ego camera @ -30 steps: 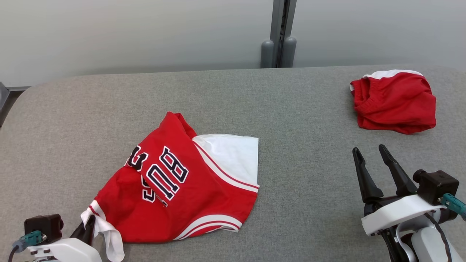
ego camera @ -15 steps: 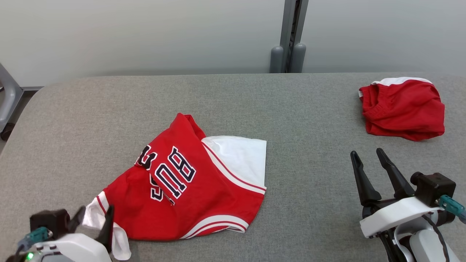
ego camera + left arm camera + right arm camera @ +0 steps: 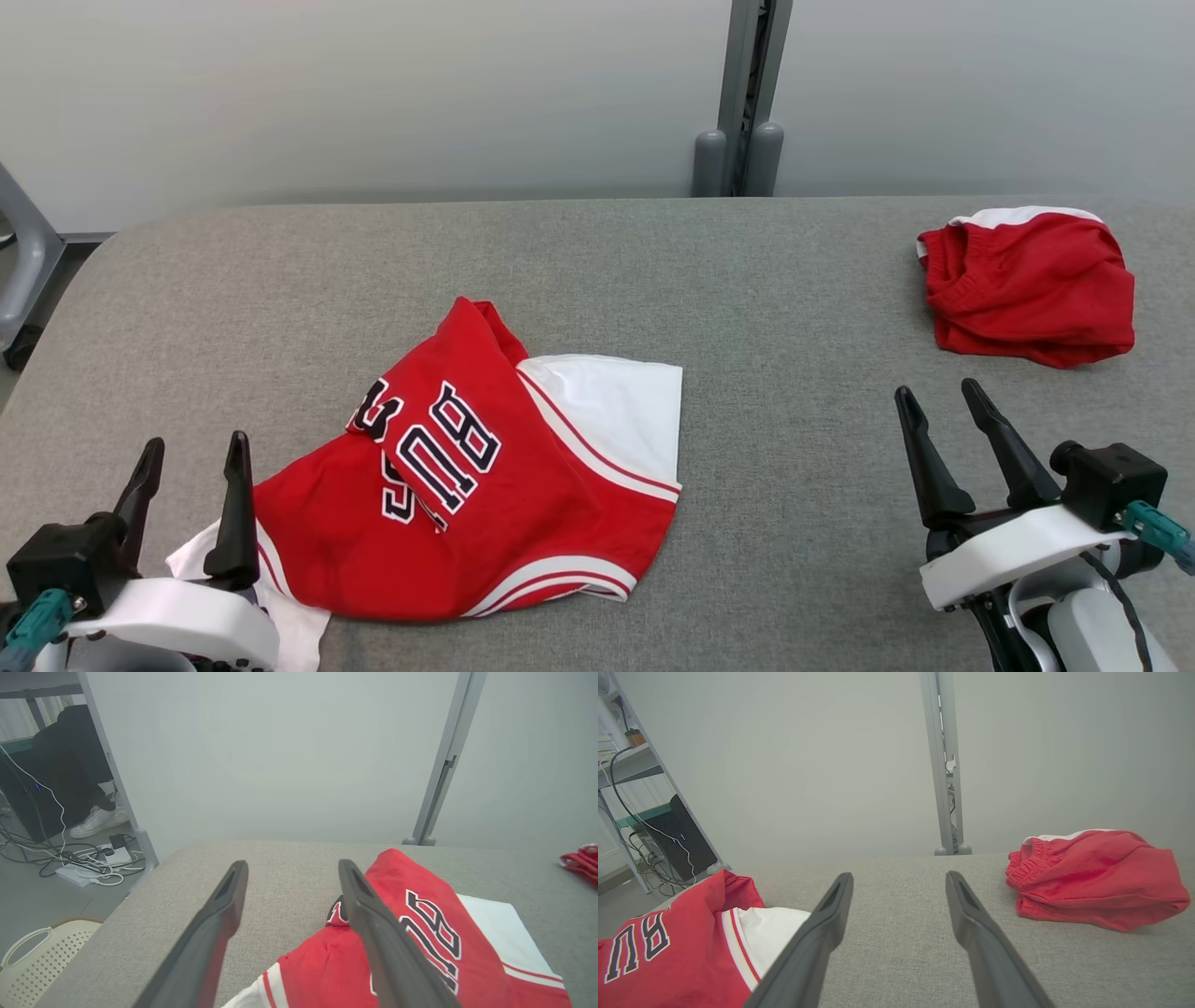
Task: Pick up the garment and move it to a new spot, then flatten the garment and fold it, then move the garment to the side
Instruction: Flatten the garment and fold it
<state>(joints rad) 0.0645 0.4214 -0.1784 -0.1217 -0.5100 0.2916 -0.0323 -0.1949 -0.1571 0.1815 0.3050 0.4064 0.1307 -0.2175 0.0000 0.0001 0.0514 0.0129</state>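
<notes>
**ITEM:** garment (image 3: 485,495), red w/ white trim & dark lettering.

**Pos.:** laid on grey table (image 3: 747,271), left of centre, toward the front edge.

**Cond.:** not flat. One flap is folded over diagonally and a peak is raised at the far end. A white panel (image 3: 607,401) is exposed on the right side. A white corner (image 3: 191,563) is trailed out at front left.

**L gripper** (image 3: 196,441): fingers spread wide, nothing held. It is placed just beside the white corner. Contact w/ the cloth is not made.

**R gripper** (image 3: 936,388): fingers apart, nothing held. It is kept well apart from the garment, nearer the 2nd red bundle (image 3: 1027,285) at far right.

**Step judged:** flattening, not yet begun.

**Handling notes (judgement):**
- Corners & hems are to be taken, not mid-cloth.
- Both arms are probably needed: the white corner for the L gripper, the far edge of the white panel for the R gripper.
- The cloth is to be drawn apart low over the table until the diagonal flap is undone.
- At the fold only the top layer is to be pinched, else the crease is dragged along.
- Thin, slippery knit is expected, so fingertips are to be pressed to the table before closing.
- The 2nd bundle is to be left alone, and the R arm's path kept clear of it.
</notes>
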